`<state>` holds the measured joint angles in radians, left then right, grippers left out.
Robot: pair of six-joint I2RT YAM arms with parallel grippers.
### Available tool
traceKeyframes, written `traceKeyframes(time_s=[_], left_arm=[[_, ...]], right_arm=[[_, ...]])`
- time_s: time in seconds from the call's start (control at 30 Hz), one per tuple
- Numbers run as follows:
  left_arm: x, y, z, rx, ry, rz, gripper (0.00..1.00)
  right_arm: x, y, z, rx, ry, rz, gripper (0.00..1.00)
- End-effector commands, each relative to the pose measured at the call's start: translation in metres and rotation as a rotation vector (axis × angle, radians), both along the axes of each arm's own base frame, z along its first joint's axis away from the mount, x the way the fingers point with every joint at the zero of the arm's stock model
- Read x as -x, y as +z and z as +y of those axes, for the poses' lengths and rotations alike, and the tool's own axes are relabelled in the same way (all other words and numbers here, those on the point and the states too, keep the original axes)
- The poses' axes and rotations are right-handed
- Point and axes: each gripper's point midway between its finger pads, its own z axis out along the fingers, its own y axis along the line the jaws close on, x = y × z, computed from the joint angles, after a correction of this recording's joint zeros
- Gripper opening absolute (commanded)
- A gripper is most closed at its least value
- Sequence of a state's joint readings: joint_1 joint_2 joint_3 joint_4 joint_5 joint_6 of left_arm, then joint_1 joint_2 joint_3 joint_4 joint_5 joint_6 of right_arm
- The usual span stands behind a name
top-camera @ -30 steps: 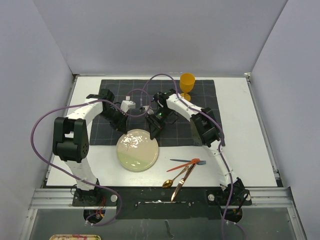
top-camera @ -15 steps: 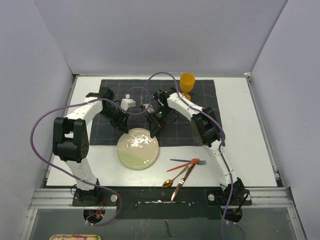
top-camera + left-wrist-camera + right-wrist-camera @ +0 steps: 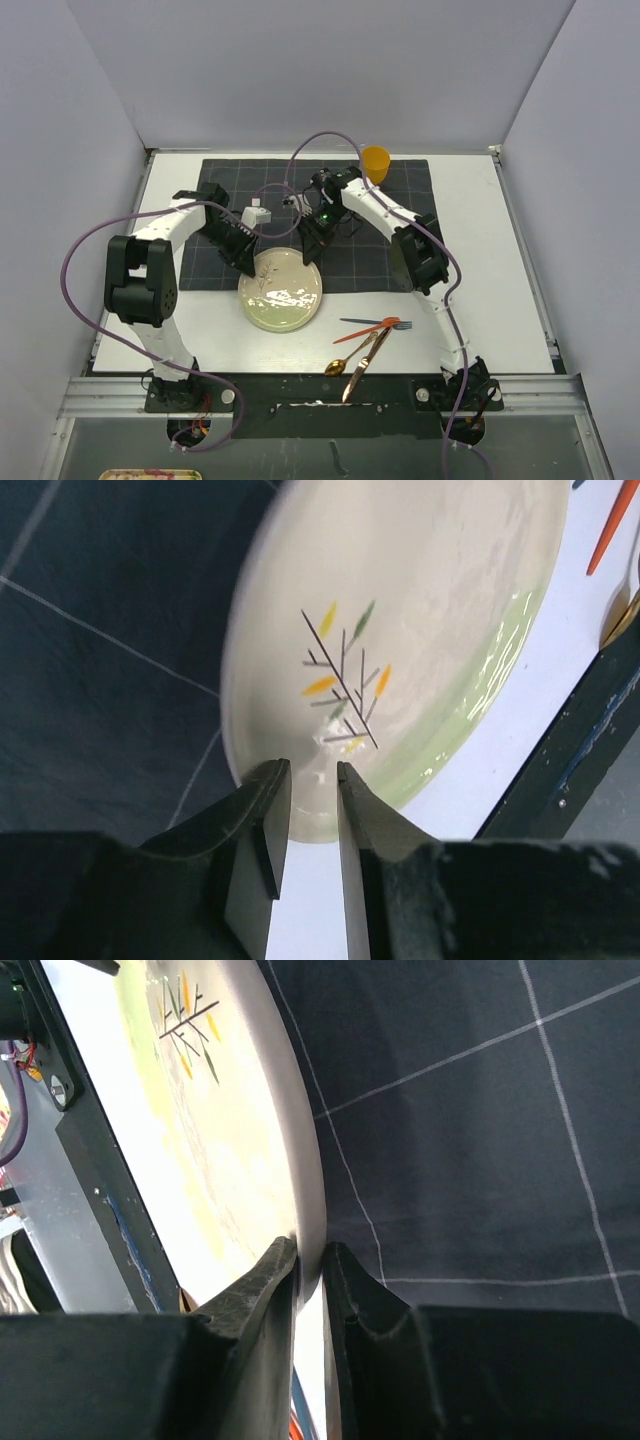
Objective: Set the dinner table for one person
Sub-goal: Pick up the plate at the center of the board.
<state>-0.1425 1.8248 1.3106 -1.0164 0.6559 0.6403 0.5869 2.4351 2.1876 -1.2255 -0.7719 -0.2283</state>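
Observation:
A cream plate (image 3: 282, 295) with a green rim and a twig pattern lies half on the white dinner table (image 3: 480, 290), its far edge over the dark grid cloth (image 3: 365, 255). My right gripper (image 3: 308, 252) is shut on the plate's far right rim; in the right wrist view both fingers pinch the plate (image 3: 220, 1160) at the right gripper (image 3: 308, 1250). My left gripper (image 3: 245, 265) is at the plate's left rim. In the left wrist view the left gripper (image 3: 308, 775) stands open by a narrow gap, with the plate (image 3: 420, 610) edge just past the tips and untouched.
A yellow goblet (image 3: 375, 160) stands at the cloth's far edge, behind the right arm. An orange fork and a blue one (image 3: 378, 323) lie crossed right of the plate. A gold spoon (image 3: 340, 364) and a gold knife (image 3: 360, 372) lie near the front rail.
The left gripper has opened and let go of the plate's rim. The right gripper has drawn the plate a little farther away and to the right, onto the cloth.

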Motion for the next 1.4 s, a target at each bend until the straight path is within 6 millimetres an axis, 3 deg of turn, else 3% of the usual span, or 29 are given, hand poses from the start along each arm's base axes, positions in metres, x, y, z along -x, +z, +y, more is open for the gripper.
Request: traceKeyframes(time_s=[0.0, 0.47, 0.83, 1.03, 1.37], left_arm=[[0.004, 0.004, 0.008, -0.014, -0.012, -0.053, 0.24], [-0.008, 0.024, 0.023, -0.074, 0.035, -0.175, 0.29], [0.007, 0.004, 0.037, -0.111, 0.097, -0.138, 0.32], [0.001, 0.003, 0.045, -0.058, 0.167, -0.129, 0.33], [-0.013, 0.014, 0.035, 0.126, 0.214, -0.088, 0.37]], right_arm=[[-0.006, 0.060, 0.005, -0.124, 0.008, -0.111, 0.00], [-0.010, 0.062, 0.004, -0.117, 0.002, -0.117, 0.00], [-0.010, 0.063, -0.003, -0.122, -0.002, -0.114, 0.00], [-0.011, 0.065, -0.007, -0.128, -0.013, -0.112, 0.00], [-0.013, 0.067, -0.008, -0.133, -0.021, -0.107, 0.00]])
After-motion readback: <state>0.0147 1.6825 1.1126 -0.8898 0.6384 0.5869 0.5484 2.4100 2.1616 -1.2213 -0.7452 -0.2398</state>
